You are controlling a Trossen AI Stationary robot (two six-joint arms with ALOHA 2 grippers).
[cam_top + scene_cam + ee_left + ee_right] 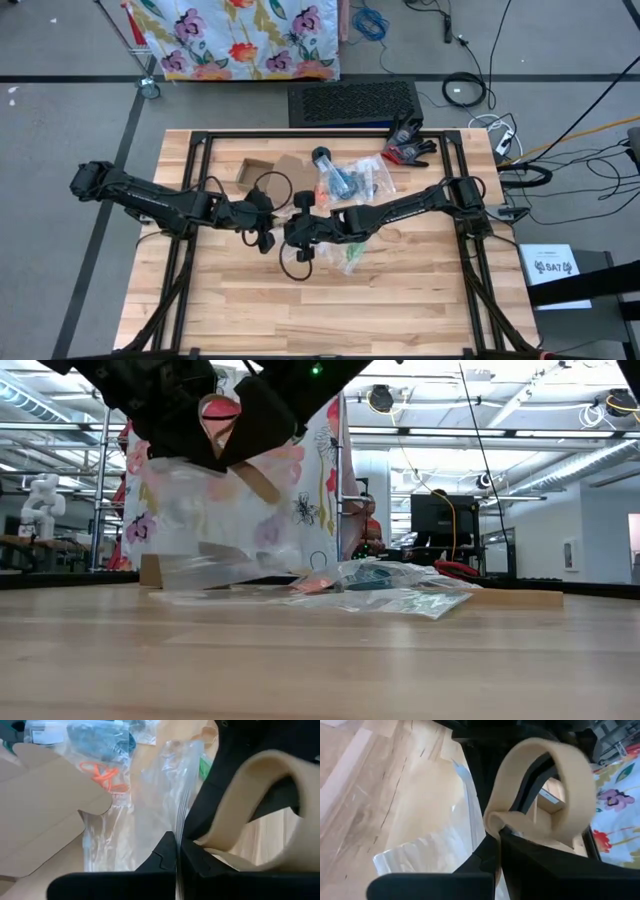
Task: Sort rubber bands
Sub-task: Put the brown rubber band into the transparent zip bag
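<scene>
Crinkled clear bag (pixel 150 805), thin orange rubber bands (pixel 102 774)

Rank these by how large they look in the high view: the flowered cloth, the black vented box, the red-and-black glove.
1. flowered cloth, clearly the largest
2. black vented box
3. red-and-black glove, clearly the smallest

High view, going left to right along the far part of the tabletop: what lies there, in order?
Small open cardboard box → flat cardboard piece → pile of clear plastic bags holding coloured rubber bands → black and red gloves at the far edge.
</scene>
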